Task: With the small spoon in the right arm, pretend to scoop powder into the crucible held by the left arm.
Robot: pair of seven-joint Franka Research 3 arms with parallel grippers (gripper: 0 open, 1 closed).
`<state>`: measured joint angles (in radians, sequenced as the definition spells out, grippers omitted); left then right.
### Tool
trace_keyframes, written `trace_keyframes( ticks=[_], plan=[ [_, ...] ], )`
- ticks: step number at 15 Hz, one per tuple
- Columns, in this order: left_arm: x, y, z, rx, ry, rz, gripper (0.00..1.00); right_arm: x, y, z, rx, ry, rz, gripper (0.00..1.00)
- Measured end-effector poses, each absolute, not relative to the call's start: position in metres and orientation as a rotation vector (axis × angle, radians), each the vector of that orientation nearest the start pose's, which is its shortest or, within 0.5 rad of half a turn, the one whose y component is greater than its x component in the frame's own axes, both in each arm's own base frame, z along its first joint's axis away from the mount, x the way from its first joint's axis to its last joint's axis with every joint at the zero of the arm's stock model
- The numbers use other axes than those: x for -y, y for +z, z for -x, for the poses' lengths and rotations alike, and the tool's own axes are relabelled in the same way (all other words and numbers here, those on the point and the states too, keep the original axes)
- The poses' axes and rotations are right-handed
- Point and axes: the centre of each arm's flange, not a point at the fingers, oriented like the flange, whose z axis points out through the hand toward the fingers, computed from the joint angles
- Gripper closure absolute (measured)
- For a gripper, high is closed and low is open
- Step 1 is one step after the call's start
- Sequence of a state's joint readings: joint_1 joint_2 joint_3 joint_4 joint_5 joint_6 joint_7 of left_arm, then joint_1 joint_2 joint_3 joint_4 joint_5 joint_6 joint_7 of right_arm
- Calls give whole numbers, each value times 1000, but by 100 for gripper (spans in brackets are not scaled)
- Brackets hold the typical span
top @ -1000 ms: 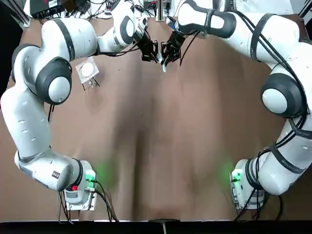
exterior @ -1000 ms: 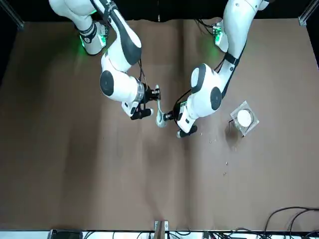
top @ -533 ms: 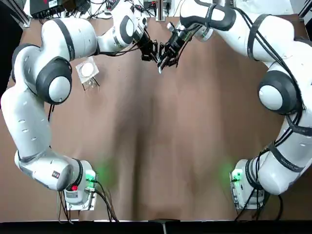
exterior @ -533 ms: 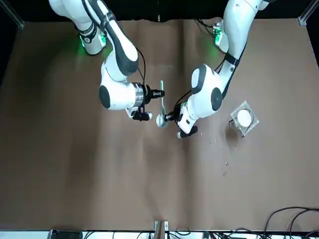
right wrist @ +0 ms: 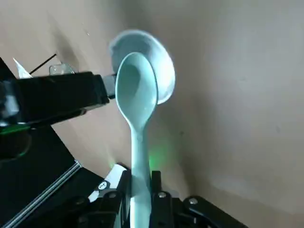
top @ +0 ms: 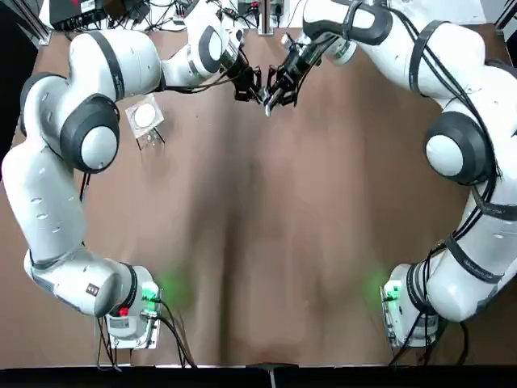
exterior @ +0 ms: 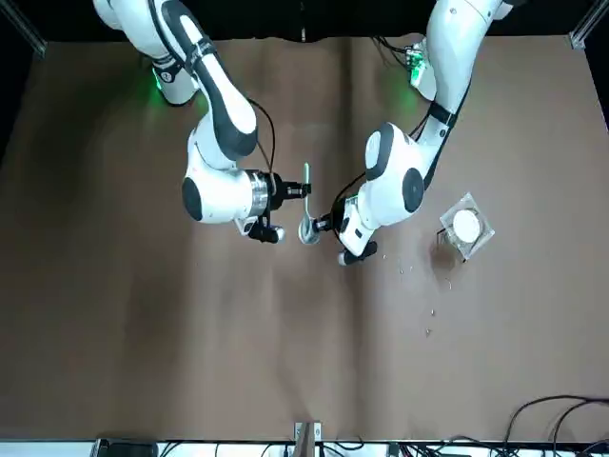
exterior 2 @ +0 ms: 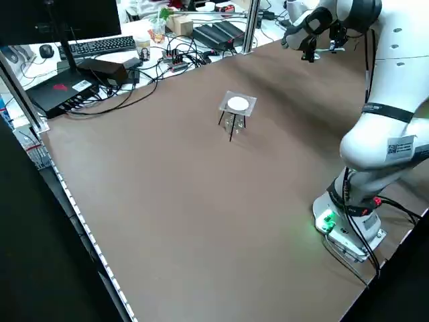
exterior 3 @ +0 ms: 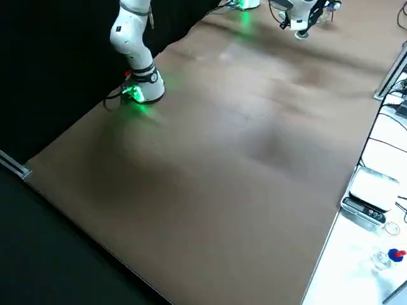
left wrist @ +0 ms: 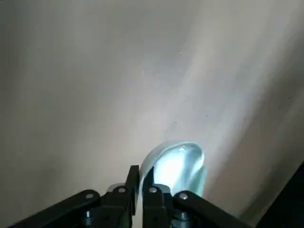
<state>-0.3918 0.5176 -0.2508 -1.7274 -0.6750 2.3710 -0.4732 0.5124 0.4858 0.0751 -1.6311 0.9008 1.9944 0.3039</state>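
Entry: left pincer [left wrist: 141, 186] clenched on the white crucible [left wrist: 178, 166] rim, above the desk's [exterior: 143, 333] far middle. Right pincer [right wrist: 141, 184] grasping the small spoon [right wrist: 138, 118], bowl at the crucible's mouth. Hazard, we judge: tipping lower could knock the crucible loose.

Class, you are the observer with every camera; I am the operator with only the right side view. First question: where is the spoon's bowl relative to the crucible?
Observer: In the right wrist view the spoon has its bowl right before the open mouth of the crucible, overlapping it.
Operator: How is the crucible held?
Observer: The left gripper has its jaws shut on the crucible's rim.
Operator: Anything else on the table?
Observer: A small white-topped square stand, on the robot's left, apart from the crucible.
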Motion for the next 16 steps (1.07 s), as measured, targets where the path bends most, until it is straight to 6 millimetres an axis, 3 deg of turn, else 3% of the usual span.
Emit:
trace_keyframes(
  ticks=[2, 4, 5, 8, 10, 13, 16],
  plan=[
    [400, 309, -553, -429, -300, -2504, 93, -389, 363, -553, -120, 597, 2411, 80],
    [399, 309, -554, -429, -299, -2504, 93, -348, 377, -568, 16, 623, 2425, 80],
    [394, 310, -558, -440, -290, -2502, 93, -294, 385, -584, 161, 613, 2445, 80],
    [363, 317, -577, -458, -282, -2493, 93, -218, 374, -601, 373, 584, 2510, 80],
    [325, 325, -589, -413, -329, -2493, 93, -175, 360, -609, 544, 561, 2569, 80],
    [248, 334, -604, -369, -378, -2482, 93, -111, 324, -618, 822, 572, 2572, 80],
    [167, 334, -600, -328, -380, -2473, 93, -50, 285, -629, 1110, 560, 2523, 80]
  ],
)
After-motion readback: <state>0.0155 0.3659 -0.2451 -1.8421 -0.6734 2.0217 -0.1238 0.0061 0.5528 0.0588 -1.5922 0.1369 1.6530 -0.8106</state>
